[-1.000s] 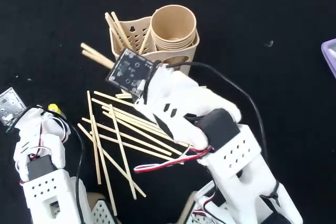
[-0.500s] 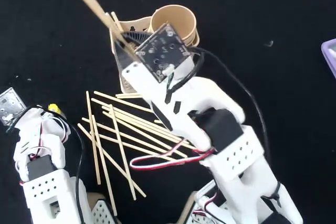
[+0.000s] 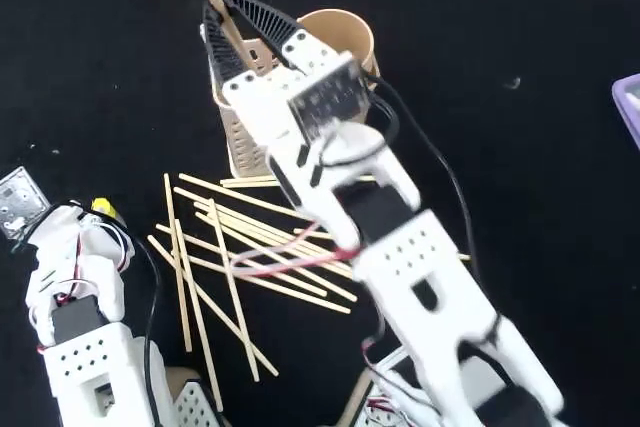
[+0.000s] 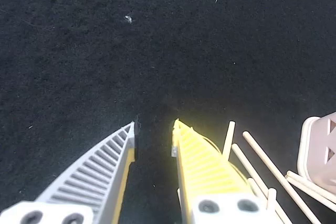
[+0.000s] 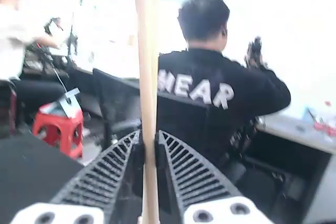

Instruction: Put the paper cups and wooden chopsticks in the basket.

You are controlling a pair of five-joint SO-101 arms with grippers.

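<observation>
**Black table: chopsticks held over basket, drop pending**

Black cloth table (image 3: pixel 520 197); an office room shows behind in the right wrist view. We see the held chopsticks (image 5: pixel 146 77) pinched between the fingers of the right gripper (image 5: pixel 148 136), pointing upward just over the basket (image 3: pixel 240 142). Paper cups (image 3: pixel 340 32) sit stacked inside the basket. Loose chopsticks (image 3: pixel 240 247) lie scattered on the cloth beside it. The left gripper (image 4: pixel 154 124) hangs low over the cloth, fingers spread, holding nothing. We judge this as mid-transfer. The next move calls for getting the sticks' lower ends inside the basket rim, then letting go.
</observation>
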